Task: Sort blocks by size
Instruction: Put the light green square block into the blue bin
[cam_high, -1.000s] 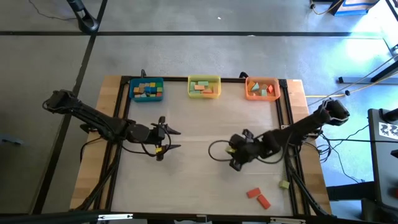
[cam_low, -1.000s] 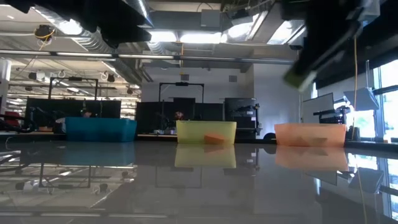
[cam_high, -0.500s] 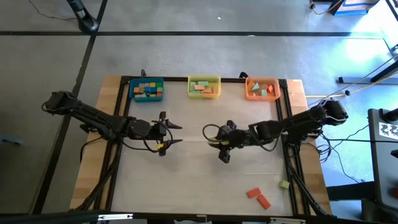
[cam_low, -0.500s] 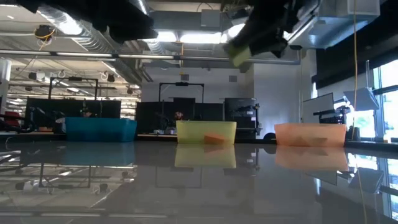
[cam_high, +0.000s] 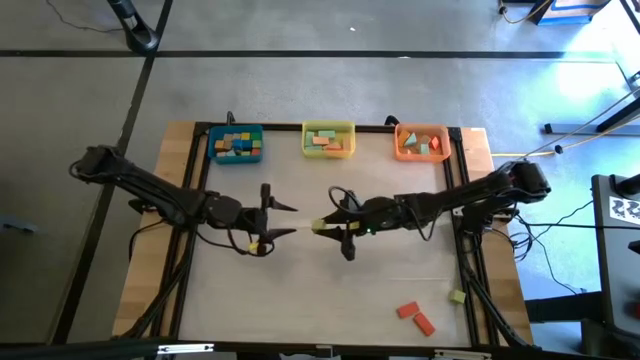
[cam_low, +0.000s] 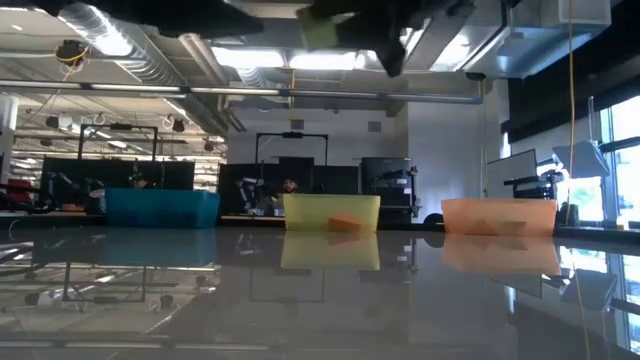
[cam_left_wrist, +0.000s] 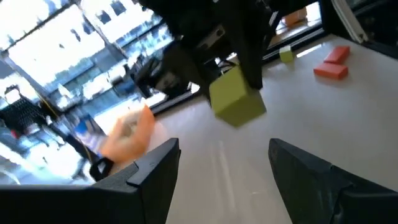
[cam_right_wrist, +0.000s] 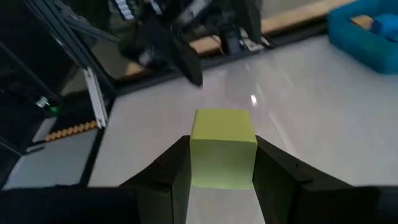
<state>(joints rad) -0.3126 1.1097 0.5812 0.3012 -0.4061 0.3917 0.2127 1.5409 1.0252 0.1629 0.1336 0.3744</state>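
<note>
**Right arm swings green cube to mid-table, within reach of the waiting left gripper**

Reaching across from the table's right side, the right arm now stretches to the centre, its right gripper (cam_high: 330, 226) clamped on a yellow-green cube (cam_right_wrist: 222, 147) that rides clear of the wooden table (cam_high: 300, 290). Opposite, the left gripper (cam_high: 275, 220) hangs with fingers spread wide and empty; it has edged only slightly toward the middle, and the cube hangs just beyond its fingertips in the left wrist view. That points to a handover, or a carry toward the far row, where the blue bin (cam_high: 236, 144), yellow bin (cam_high: 328, 139) and orange bin (cam_high: 421, 141) already hold blocks. Near the front right edge, two orange bricks (cam_high: 415, 316) and a small green block (cam_high: 457, 296) lie unsorted, so the job looks close to done, not finished.
</note>
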